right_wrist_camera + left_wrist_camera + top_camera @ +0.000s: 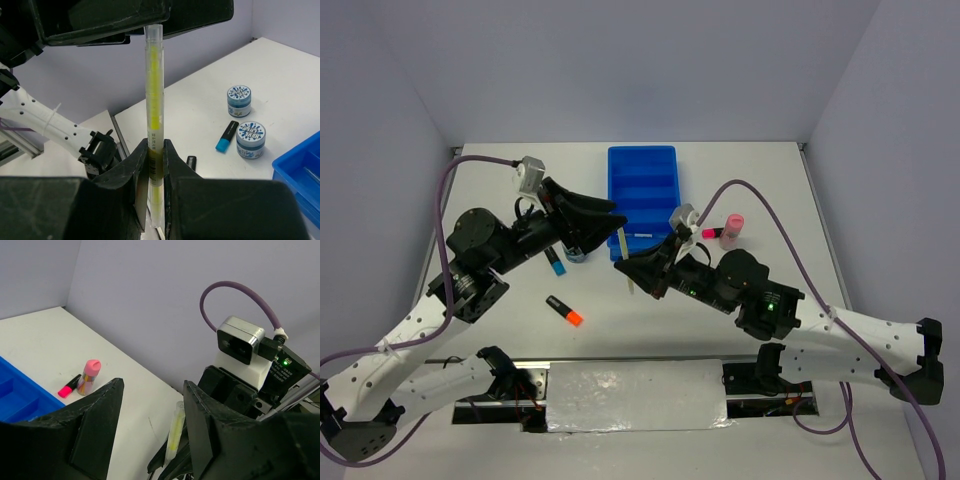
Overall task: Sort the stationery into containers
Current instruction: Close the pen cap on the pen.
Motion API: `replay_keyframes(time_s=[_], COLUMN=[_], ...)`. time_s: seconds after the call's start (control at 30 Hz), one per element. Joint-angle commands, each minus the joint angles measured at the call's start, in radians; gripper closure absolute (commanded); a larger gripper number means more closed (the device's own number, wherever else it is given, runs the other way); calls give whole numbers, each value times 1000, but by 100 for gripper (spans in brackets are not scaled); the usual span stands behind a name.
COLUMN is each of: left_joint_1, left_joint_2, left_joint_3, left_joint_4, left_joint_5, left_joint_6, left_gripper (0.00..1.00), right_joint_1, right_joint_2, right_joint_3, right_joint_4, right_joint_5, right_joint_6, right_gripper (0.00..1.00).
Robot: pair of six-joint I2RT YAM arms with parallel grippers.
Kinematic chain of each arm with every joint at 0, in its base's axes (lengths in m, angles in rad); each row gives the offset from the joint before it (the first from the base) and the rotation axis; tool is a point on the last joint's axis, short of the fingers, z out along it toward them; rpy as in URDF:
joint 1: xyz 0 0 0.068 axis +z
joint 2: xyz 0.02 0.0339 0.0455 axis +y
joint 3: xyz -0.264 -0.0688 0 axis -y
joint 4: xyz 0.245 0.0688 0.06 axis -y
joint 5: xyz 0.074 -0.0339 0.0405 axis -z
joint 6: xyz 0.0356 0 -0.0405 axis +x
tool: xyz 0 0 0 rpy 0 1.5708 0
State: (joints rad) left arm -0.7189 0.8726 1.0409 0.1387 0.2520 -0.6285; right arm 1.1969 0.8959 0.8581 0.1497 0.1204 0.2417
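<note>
My right gripper (632, 268) (156, 150) is shut on a thin pale stick with a yellow core (154, 75), holding it upright above the table just in front of the blue tray (642, 185). My left gripper (612, 222) (154, 385) is open, and its two fingers stand either side of the stick's top end (175, 432), which is nearer the right finger and not gripped. Two patterned-lid tubs (239, 100) (250, 140) and a blue-ended marker (226, 136) (554, 261) lie under the left arm. An orange-ended marker (566, 312) lies nearer me.
A pink cylinder (731, 228) (88, 376) stands upright right of the tray with a pink-ended marker (712, 233) (69, 386) beside it. A pale stick (640, 236) lies at the tray's near end. The tray corner shows in the right wrist view (300, 175).
</note>
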Motion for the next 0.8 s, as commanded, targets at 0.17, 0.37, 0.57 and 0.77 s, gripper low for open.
replay_keyframes(time_s=[0.17, 0.37, 0.57, 0.77], left_joint_1=[-4, -4, -4, -4], left_joint_2=[-6, -3, 6, 9], left_joint_3=[5, -5, -4, -16], left_joint_4=[79, 98, 93, 59], left_joint_5=[75, 99, 128, 133], left_joint_6=[-2, -7, 3, 21], left_gripper=[47, 69, 85, 92], right_joint_1=[-5, -5, -3, -7], right_joint_2=[0, 17, 43, 72], right_joint_3=[65, 102, 148, 240], right_joint_4=[24, -2, -22, -44], right_joint_5=[31, 39, 28, 50], right_joint_6=[-21, -33, -50, -102], right_gripper=[100, 100, 100, 100])
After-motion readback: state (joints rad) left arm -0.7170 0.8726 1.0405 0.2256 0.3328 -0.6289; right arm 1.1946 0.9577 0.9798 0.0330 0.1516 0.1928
